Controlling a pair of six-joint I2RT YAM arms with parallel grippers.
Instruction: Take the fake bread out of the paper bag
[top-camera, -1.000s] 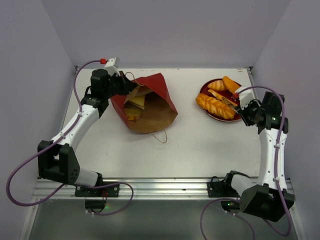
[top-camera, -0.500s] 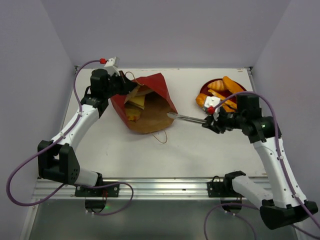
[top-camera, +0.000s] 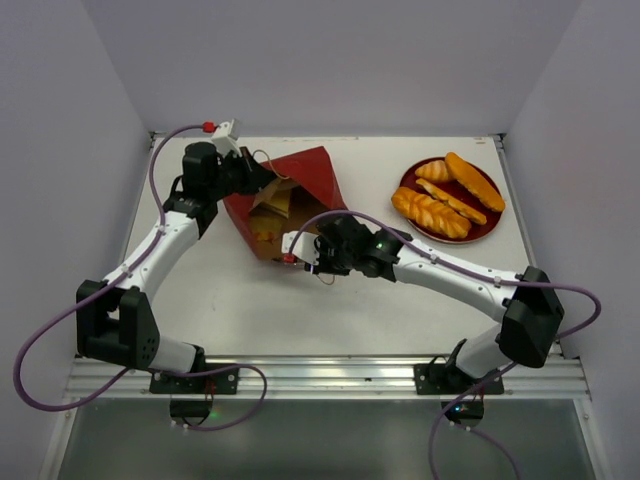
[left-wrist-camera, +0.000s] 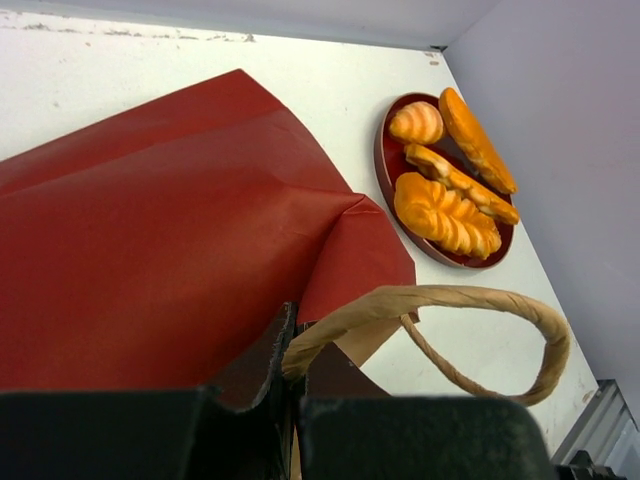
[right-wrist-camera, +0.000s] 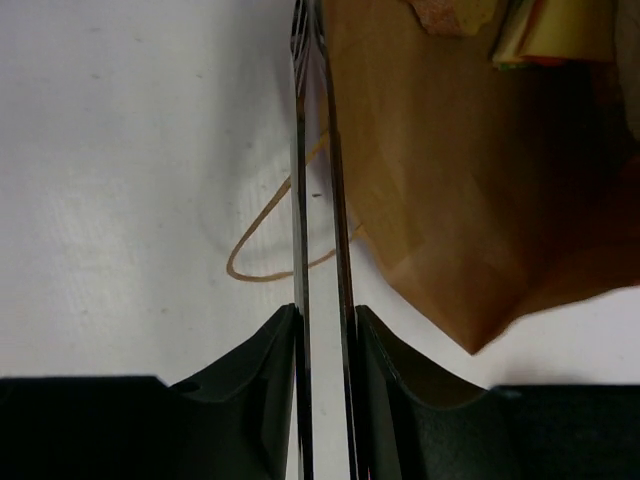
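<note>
- Two thin arms of the metal tongs in the right claw (right-wrist-camera: 310, 30) lie pressed almost together with nothing seen between them. Their tips are at the open mouth of the paper bag (top-camera: 318, 180), just beside its brown lining.
- One looped handle (left-wrist-camera: 480, 300) curves out next to the left claw (left-wrist-camera: 293, 410), which is clamped on the bag's rim and holds the mouth up.
- Some bread lies inside the bag: a yellow slice (right-wrist-camera: 555, 30) and an orange piece (top-camera: 266, 236) show against the lining. Whether more sits deeper cannot be told.
- Four pieces of bread (top-camera: 430, 213) rest on the red plate (left-wrist-camera: 382, 165), well apart from the bag at the far right of the table (top-camera: 400, 290).
- Handling, by judgement: the pieces look hard, light and glossy, so they are likely to slip under a narrow pinch.
  - A long loaf is best taken across its middle.
  - The slice is best taken by its two flat faces.
  - The tongs' arms must part before they close on either piece.
- Bag, by judgement: the paper is thin and creases easily. It would slide or fold shut if the rim were let go.
</note>
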